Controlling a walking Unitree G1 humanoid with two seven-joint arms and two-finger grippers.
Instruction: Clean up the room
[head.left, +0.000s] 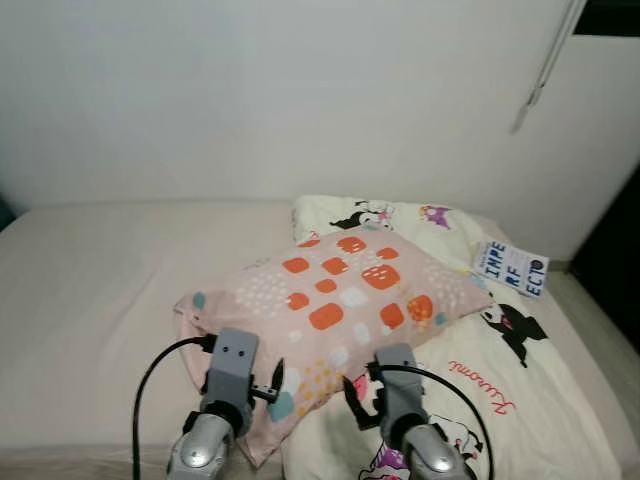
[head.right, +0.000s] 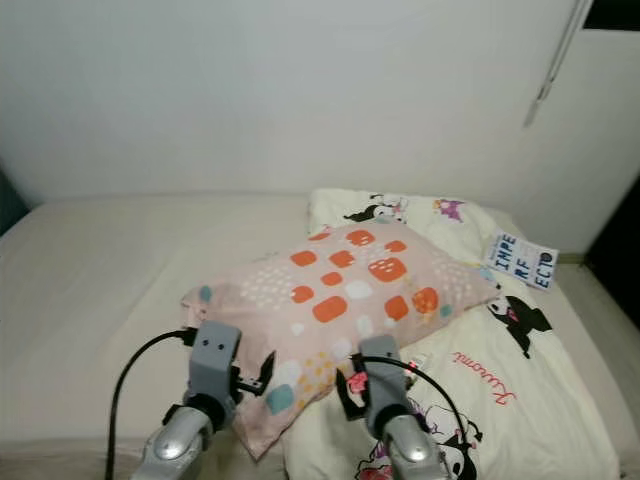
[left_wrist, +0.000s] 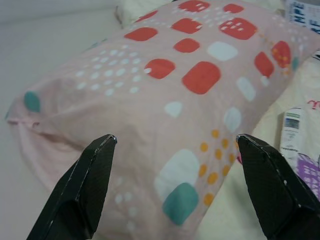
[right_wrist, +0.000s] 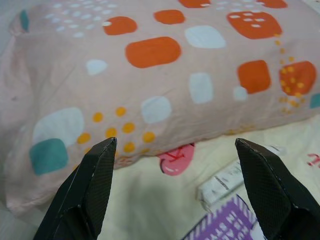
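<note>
A pink pillow (head.left: 335, 300) with orange, white and teal patches lies across the bed, its right end resting on a cream cartoon-print blanket (head.left: 520, 380). Both arms reach toward its near edge. My left gripper (left_wrist: 175, 142) is open, its black fingers (left_wrist: 82, 185) spread wide just short of the pillow's (left_wrist: 170, 100) near left corner. My right gripper (right_wrist: 175, 145) is open too, hovering over the blanket (right_wrist: 150, 200) right at the pillow's (right_wrist: 165, 70) lower edge. Neither holds anything.
The bare beige mattress (head.left: 90, 290) stretches to the left. A small white card with dark letters (head.left: 510, 268) lies on the blanket at the right. A white wall (head.left: 300, 90) stands behind the bed, and a dark gap (head.left: 615, 270) opens at far right.
</note>
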